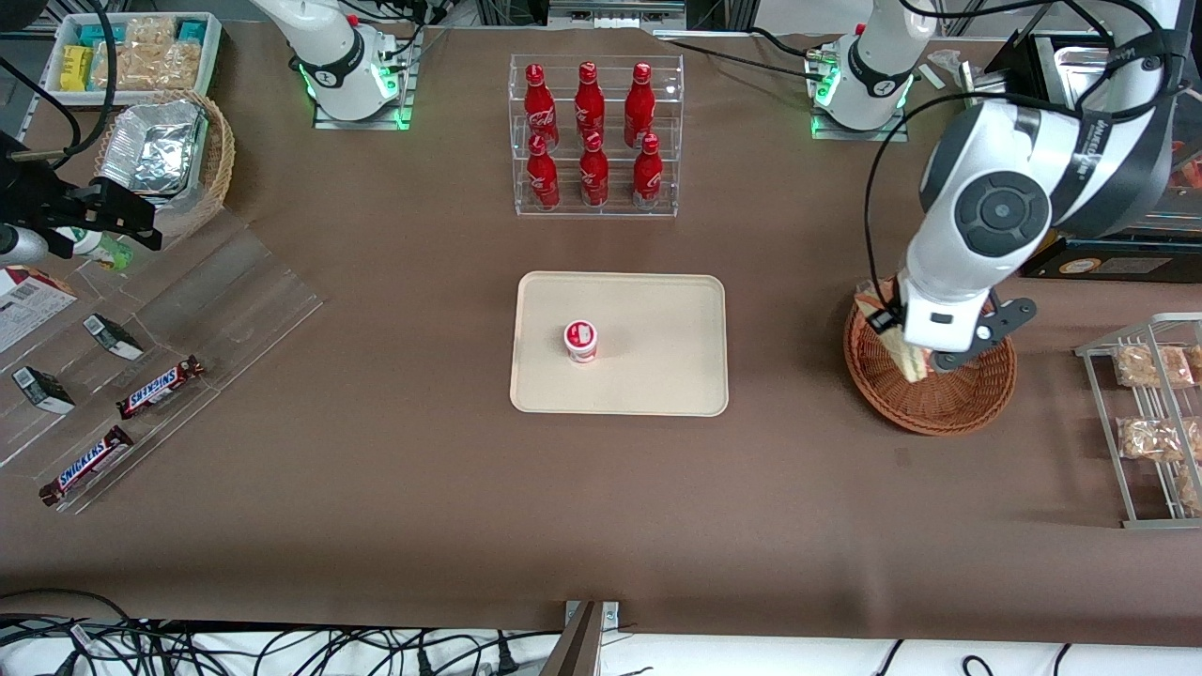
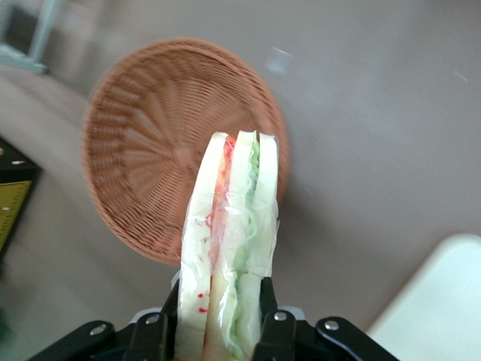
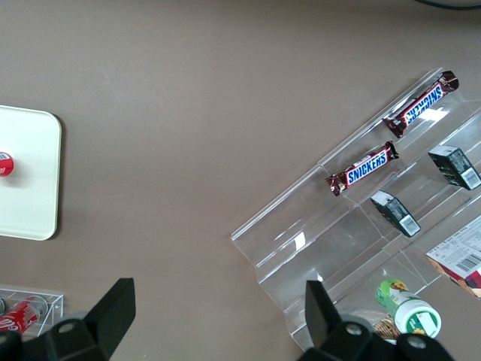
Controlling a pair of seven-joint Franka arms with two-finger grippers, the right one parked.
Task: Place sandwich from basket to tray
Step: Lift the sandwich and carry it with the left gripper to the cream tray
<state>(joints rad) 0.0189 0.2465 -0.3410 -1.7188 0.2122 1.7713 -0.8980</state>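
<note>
From the front, your left gripper point(image 1: 925, 361) hangs over the basket point(image 1: 939, 399), which sits toward the working arm's end of the table. You can see one sandwich point(image 1: 903, 355) under the wrist, its pale edge poking out above the wicker. One tray point(image 1: 657, 310) lies mid-table, well apart from the basket, and one small red-and-white cup point(image 1: 580, 341) stands on it. Farther from the camera than the tray, a clear shelf point(image 1: 595, 136) holds six red bottles point(image 1: 589, 99), three on each of two tiers. Toward the parked arm's end you have two Snickers bars point(image 1: 161, 387) on clear acrylic steps, two small dark boxes point(image 1: 113, 336) there too, and one tan wicker basket with foil point(image 1: 164, 155). A wire rack point(image 1: 1141, 422) of snack bags sits near the basket.

In the left wrist view, the fingers point(image 2: 272, 331) are closed against the sandwich's two outer bread faces, gripping it by one end. The sandwich stands clear of the basket, which is otherwise bare. A corner of the tray point(image 2: 440, 301) shows.

In the right wrist view, you see the same two Snickers bars, two dark boxes, one green-capped bottle point(image 3: 409, 310) and the tray edge with the cup.
</note>
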